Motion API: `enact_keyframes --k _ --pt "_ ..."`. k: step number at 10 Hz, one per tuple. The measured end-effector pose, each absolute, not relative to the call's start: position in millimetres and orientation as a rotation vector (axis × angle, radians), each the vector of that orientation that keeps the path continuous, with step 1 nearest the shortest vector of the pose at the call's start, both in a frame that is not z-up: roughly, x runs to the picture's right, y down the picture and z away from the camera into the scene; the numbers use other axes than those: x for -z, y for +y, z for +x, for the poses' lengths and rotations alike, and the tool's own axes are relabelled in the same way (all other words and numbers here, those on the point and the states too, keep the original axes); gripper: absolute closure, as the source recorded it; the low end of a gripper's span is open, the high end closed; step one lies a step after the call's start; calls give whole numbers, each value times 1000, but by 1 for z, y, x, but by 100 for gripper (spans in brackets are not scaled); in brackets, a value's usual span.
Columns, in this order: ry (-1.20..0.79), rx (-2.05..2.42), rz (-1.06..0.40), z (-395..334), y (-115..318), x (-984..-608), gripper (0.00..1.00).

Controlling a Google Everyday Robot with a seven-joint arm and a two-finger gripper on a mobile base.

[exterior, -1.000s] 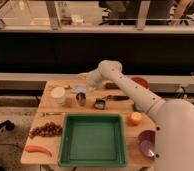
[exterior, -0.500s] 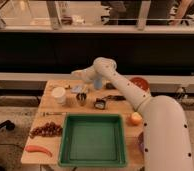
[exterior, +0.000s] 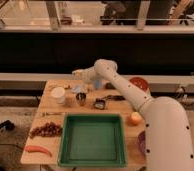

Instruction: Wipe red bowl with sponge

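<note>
One white arm (exterior: 122, 87) rises from the robot's bulky body at the lower right, crosses the wooden tabletop (exterior: 121, 111) on a slant, bends at a rounded joint near the far edge and then points left. The claw (exterior: 79, 74) sits at its end, above the far left part of the tabletop. Whether it is wide, narrow or holding something, I cannot tell from where I stand. A pale blue pad (exterior: 79, 89) lies just below it; I cannot say if the two touch.

The red bowl (exterior: 139, 83) stands at the far right corner of the tabletop, on the other side of the arm and well apart from the claw. It is upright, and part of its near rim is hidden by the arm.

Near the pad stand a white cup (exterior: 58, 95) and, just to its right, a small metal cup (exterior: 81, 98). A small dark object (exterior: 100, 103) lies beside that. A green tray (exterior: 92, 140) fills the near middle. Left of it lie a heap of dark red fruit (exterior: 46, 130) and a long orange-red piece (exterior: 37, 149) by the near edge. Right of the tray sits an orange fruit (exterior: 135, 118), and a purple bowl (exterior: 141, 142) shows only as a sliver behind the robot's body.
</note>
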State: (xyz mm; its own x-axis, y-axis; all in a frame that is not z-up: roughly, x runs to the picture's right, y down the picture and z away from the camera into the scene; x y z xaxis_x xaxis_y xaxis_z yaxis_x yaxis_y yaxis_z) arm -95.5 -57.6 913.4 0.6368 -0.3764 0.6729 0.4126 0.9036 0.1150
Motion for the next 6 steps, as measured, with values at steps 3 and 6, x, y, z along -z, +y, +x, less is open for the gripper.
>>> enact_keyframes --k 3,6 --pt "-728 472 0 -88 -59 -919 22" --pt "-704 498 30 -81 -59 -927 22"
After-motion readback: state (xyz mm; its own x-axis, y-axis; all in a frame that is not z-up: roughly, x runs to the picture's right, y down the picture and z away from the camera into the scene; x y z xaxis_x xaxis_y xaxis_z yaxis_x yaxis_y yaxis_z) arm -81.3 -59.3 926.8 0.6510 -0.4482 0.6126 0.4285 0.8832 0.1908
